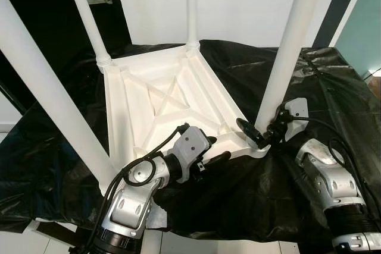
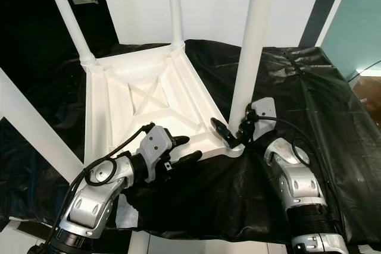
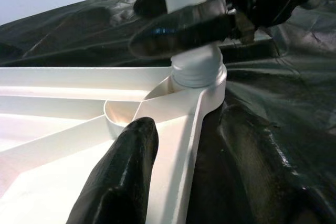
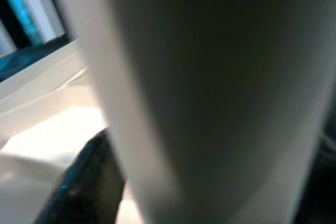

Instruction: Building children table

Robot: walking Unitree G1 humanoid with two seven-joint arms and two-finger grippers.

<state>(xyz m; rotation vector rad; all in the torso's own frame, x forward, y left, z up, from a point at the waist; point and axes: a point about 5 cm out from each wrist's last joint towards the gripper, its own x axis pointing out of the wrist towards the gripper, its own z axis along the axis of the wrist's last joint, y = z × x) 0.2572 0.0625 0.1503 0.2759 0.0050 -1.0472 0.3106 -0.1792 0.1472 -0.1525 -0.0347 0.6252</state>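
White plastic children's table (image 1: 161, 108), laid upside down on a black sheet (image 1: 333, 93), ribbed underside with a cross brace shown. Four white legs (image 1: 88, 19) are stood upright at the corners. The near-right leg (image 1: 289, 46) is clasped at its base by the right gripper (image 1: 257, 134). The left gripper (image 1: 215, 149) is held narrowly parted over the near edge.

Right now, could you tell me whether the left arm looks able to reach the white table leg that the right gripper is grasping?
Probably yes: the left gripper is held at the near edge of the upturned white tabletop, with only open ribbed plastic between it and the leg.
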